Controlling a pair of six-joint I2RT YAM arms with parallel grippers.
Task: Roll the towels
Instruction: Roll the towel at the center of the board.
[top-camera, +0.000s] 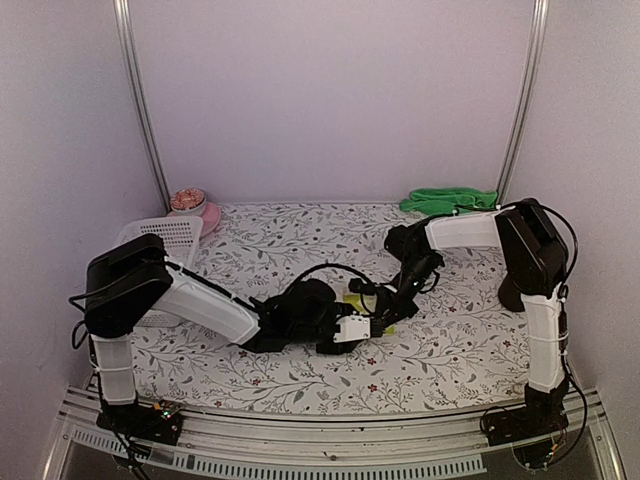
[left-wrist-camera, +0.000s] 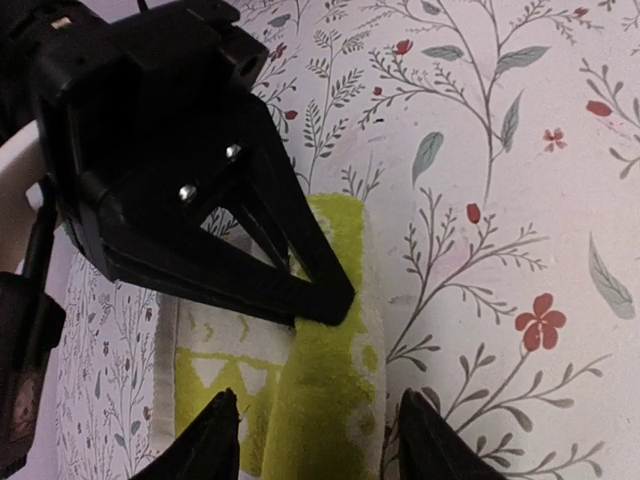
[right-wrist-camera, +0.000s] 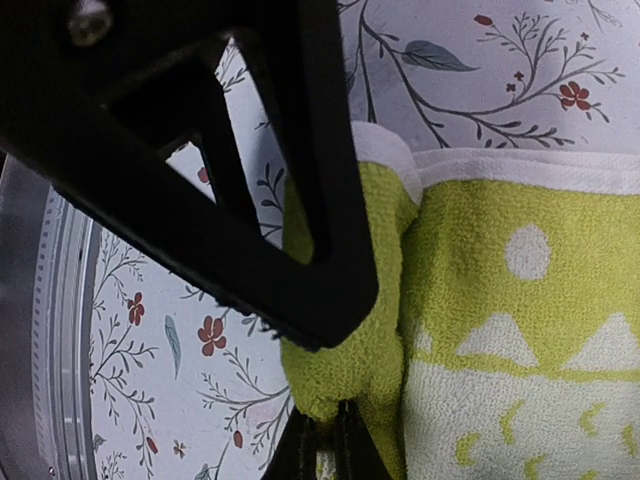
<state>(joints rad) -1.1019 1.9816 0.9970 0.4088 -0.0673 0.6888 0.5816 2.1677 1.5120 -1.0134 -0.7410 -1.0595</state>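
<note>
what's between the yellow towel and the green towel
No object in the top view, just bare floral tablecloth, with the right arm stretched across above it toward the yellow towel. The green towel lies at the far right edge.

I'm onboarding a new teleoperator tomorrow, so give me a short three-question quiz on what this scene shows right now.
1. True or false: the green towel lies under the two grippers.
2. Which gripper is shut on a fold of the yellow-lime towel? A) left B) right C) neither
3. Fill in: the white mesh basket sits next to the pink ____.

Key: 1 false, it lies at the back right, away from both. 2 B, the right gripper. 3 bowl.
</note>
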